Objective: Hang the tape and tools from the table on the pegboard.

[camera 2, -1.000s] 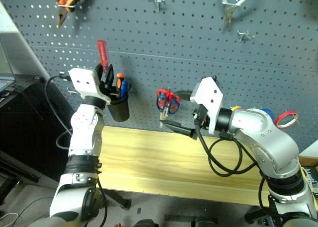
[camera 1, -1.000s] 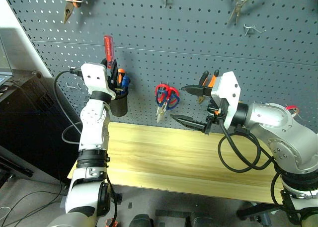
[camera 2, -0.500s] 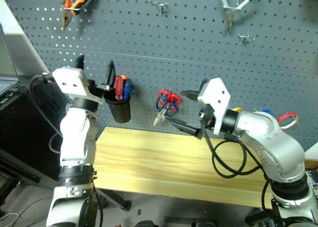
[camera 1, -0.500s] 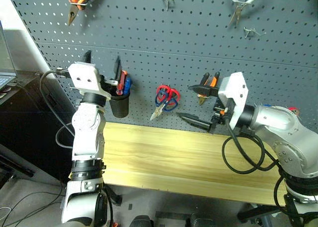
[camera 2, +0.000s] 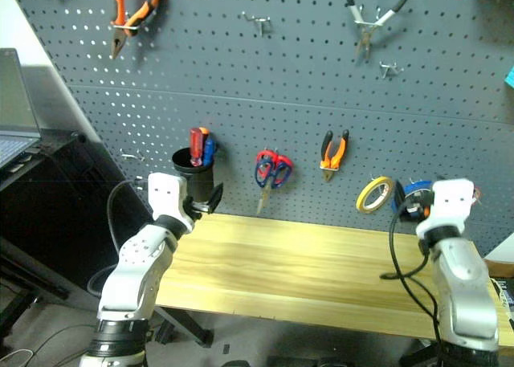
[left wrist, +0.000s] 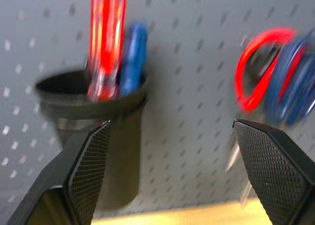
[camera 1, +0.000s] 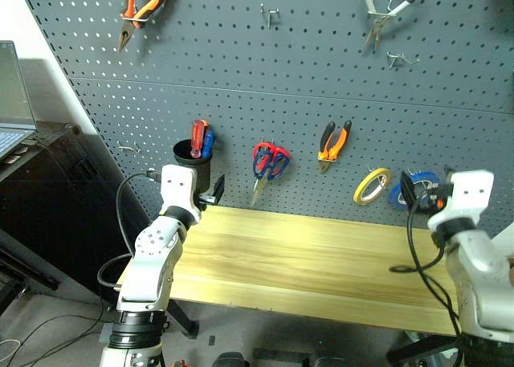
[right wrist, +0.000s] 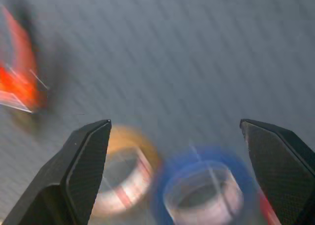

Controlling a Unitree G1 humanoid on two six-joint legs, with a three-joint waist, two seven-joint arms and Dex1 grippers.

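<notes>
Both arms have dropped away from the pegboard [camera 1: 305, 70] since a second ago: the left gripper [left wrist: 172, 171], which then held the red-handled screwdriver [camera 1: 195, 136] up above the black cup [camera 1: 193, 165], is now low beside that cup with its jaws spread wide and nothing between them. The screwdriver stands in the cup, next to a blue-handled screwdriver [camera 1: 208, 142]. The right gripper [right wrist: 179, 176] has swung out to the right, jaws also wide apart and empty (it faces the tape rings). On the board hang the scissors [camera 1: 266, 163], the orange-and-black pliers [camera 1: 332, 144] and the yellowish tape [camera 1: 370, 185], with the blue tape ring [camera 1: 411, 187] just beside it. The table [camera 1: 305, 263] top lies bare.
</notes>
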